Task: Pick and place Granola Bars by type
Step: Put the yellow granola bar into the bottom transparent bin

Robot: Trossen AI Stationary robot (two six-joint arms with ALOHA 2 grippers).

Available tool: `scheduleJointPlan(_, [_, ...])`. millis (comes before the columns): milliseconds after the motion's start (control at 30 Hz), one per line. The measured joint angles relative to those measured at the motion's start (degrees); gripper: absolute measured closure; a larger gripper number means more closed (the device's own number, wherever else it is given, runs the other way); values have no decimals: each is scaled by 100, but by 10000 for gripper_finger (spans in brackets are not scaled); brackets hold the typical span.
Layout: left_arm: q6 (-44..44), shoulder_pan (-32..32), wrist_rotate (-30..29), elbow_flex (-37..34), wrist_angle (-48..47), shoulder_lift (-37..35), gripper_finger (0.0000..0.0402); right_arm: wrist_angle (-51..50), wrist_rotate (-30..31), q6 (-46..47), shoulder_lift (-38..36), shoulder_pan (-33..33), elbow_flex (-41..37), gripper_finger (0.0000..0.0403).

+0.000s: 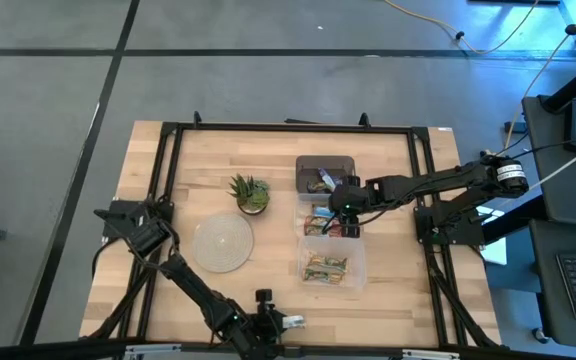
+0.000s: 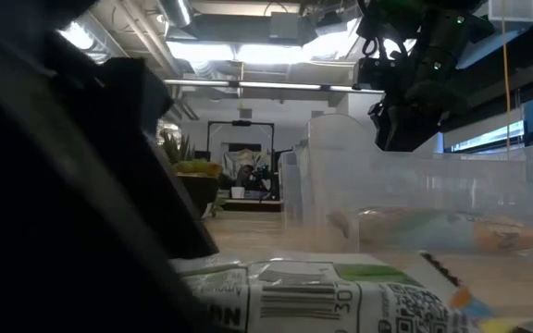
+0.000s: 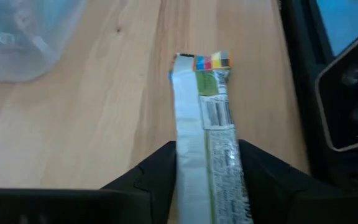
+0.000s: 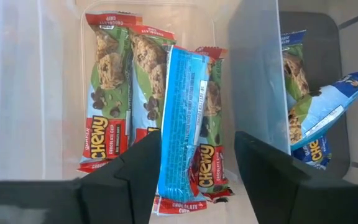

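My left gripper (image 1: 273, 322) is at the table's near edge, shut on a silver-white and green granola bar (image 3: 205, 118) that points toward the right. My right gripper (image 1: 346, 200) hovers open over the middle clear bin (image 4: 253, 74). Its fingers stand on either side of a blue-backed bar (image 4: 182, 124). That bar lies tilted on top of red and green bars (image 4: 107, 93) inside the bin. Blue bars (image 4: 328, 106) sit in the dark bin (image 1: 313, 163). More bars (image 1: 325, 267) lie in the near clear bin. My left gripper pinches the silver-white bar between its two fingers by one end (image 3: 207, 180), with the fingers lying along its long sides. The free end (image 3: 204, 62) sticks out ahead, low over the wood; whether it rests on the table I cannot tell.
A small potted plant (image 1: 251, 192) and a round pale mat (image 1: 222, 243) sit left of the row of three bins. A black frame (image 1: 268, 128) runs around the tabletop. Bare wood lies between the mat and the near edge.
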Motion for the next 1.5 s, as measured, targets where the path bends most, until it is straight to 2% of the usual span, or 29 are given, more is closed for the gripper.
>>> scheduleJointPlan(333, [338, 151, -42, -28, -81, -69, 321, -21, -5, 107, 0, 2, 60, 196])
scheduleJointPlan(633, [439, 296, -218, -63, -517, -534, 335, -52, -122, 129, 0, 10, 414, 196])
scheduleJointPlan(900, [468, 546, -347, -48, -1029, -1421, 336, -495, -1103, 132, -15, 131, 833, 196])
scheduleJointPlan(967, [677, 696, -458, -48, -1037, -1616, 336, -603, -1005, 322, -89, 221, 912, 196])
scheduleJointPlan(1067, [976, 976, -452, -48, -1012, -1857, 336, -578, -321, 630, -392, 395, 962, 196])
scheduleJointPlan(1200, [1745, 1409, 41, -42, -828, -1995, 336, -645, 256, 857, -953, 640, 920, 196])
scheduleJointPlan(1400, [2775, 2070, 1303, -31, -177, -1889, 336, -956, 351, 1468, -1763, 952, 689, 196])
scheduleJointPlan(1500, [2880, 2308, 1578, -35, -52, -1761, 336, -1214, 350, 1866, -2067, 1118, 568, 196])
